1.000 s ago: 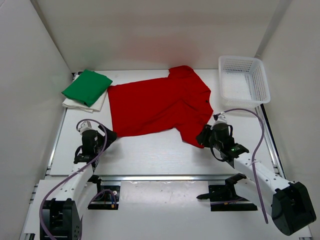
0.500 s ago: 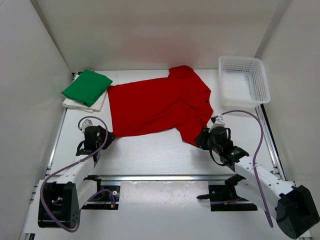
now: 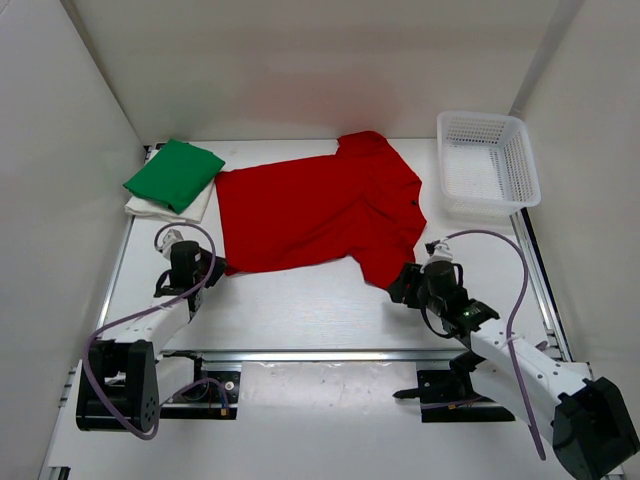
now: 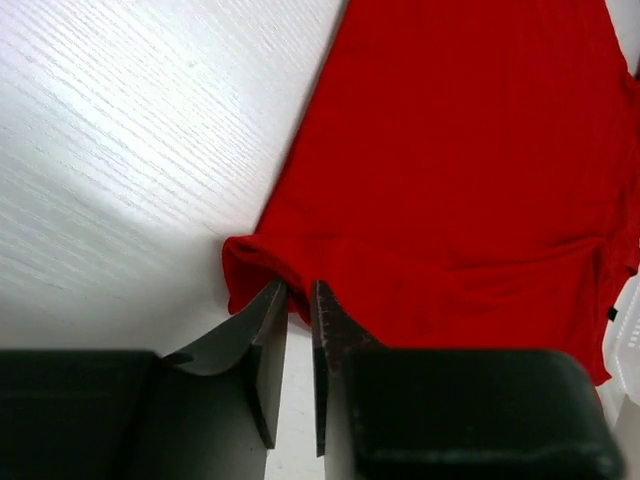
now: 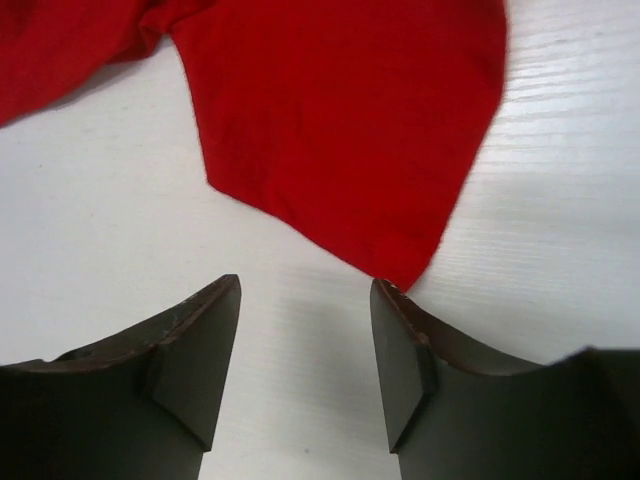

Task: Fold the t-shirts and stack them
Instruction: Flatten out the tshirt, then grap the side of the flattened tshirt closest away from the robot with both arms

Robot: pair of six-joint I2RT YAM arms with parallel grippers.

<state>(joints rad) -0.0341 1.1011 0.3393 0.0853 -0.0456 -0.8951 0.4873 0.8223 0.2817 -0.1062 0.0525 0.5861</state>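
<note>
left hand [image 4: 298, 290] pinches red shirt [image 3: 320, 210] hem; right hand [image 5: 305, 290] agape; basket [image 3: 480, 117] beside

Red tee [image 3: 318, 210] spread flat; green [image 3: 174, 173] folded atop white [image 3: 196, 208].

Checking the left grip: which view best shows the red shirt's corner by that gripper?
The left wrist view: a corner of the red shirt bunches at the tips of the left gripper, jaws nearly closed on it. The top view shows the whole shirt, but that corner is tiny. The right wrist view shows only a sleeve.
</note>
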